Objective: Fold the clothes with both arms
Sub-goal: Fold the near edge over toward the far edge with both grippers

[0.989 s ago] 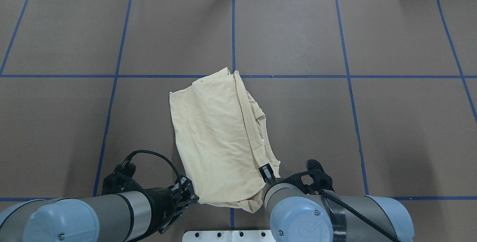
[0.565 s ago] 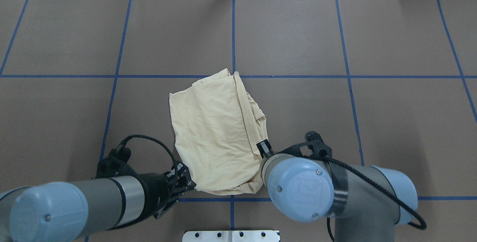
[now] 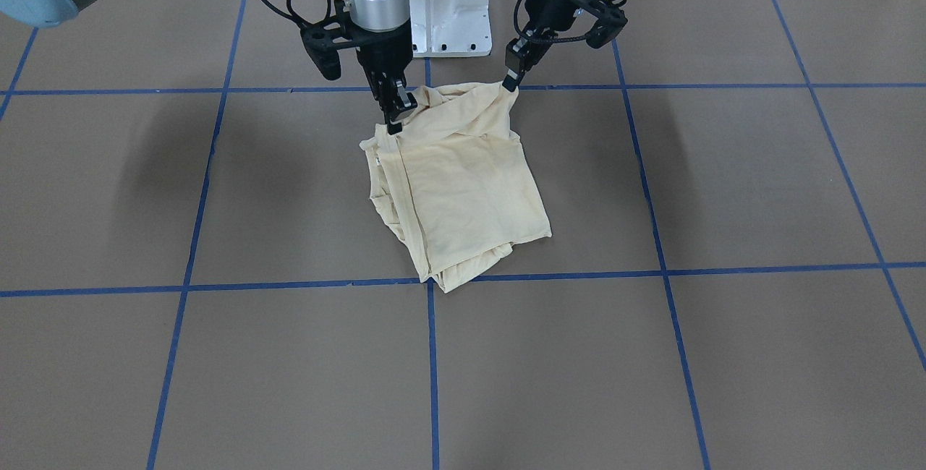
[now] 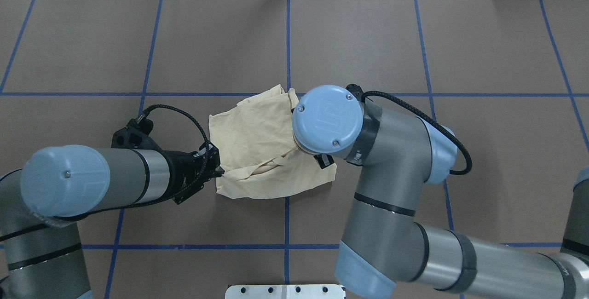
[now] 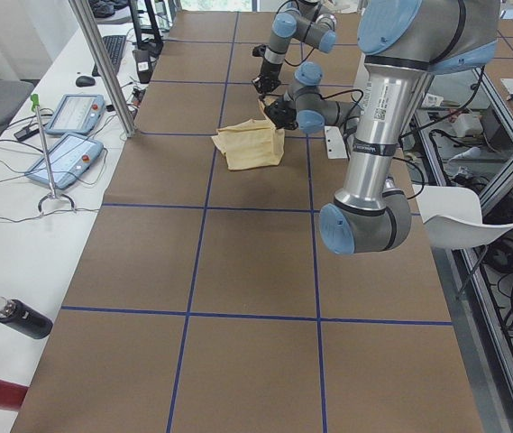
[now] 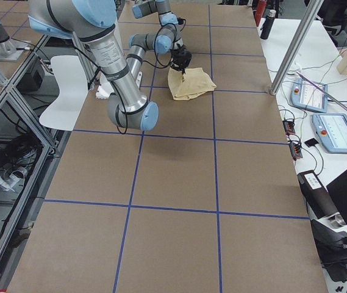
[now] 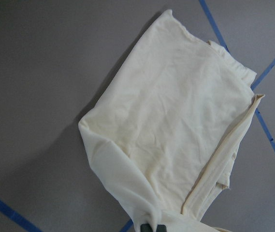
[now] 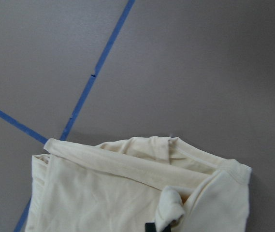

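Shirt (image 3: 463, 188) looks limp and light, sagging between left gripper (image 3: 511, 81) and right gripper (image 3: 395, 121), each clamped on a corner, the sensible hold.

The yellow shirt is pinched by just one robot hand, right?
Not quite: two hands pinch it. The front-facing view shows the left gripper and the right gripper each shut on a corner of the yellow shirt.

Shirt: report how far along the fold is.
Not done yet: the shirt is partly folded. In hand: the left hand and right hand each pinch a robot-side corner, raised. Left: lay that edge over the far end, release.
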You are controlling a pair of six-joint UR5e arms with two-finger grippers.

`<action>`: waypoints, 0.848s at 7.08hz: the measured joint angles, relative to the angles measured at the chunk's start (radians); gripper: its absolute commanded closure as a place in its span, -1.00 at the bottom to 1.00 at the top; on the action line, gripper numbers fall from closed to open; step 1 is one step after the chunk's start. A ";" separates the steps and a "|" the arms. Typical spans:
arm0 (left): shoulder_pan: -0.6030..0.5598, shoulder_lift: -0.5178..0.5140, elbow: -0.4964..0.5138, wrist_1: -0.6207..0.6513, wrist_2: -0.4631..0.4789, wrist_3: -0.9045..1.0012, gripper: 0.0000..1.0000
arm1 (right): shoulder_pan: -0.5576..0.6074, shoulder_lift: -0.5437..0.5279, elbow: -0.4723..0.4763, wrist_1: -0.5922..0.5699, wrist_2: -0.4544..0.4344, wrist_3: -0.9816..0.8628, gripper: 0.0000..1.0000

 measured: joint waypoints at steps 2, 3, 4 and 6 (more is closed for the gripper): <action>-0.096 -0.091 0.171 -0.043 -0.006 0.026 1.00 | 0.064 0.093 -0.232 0.125 0.023 -0.066 1.00; -0.146 -0.121 0.268 -0.103 -0.017 0.055 1.00 | 0.088 0.126 -0.338 0.207 0.034 -0.086 1.00; -0.186 -0.133 0.352 -0.168 -0.028 0.088 1.00 | 0.106 0.153 -0.417 0.259 0.044 -0.105 1.00; -0.223 -0.137 0.464 -0.261 -0.034 0.130 1.00 | 0.129 0.191 -0.509 0.298 0.052 -0.146 1.00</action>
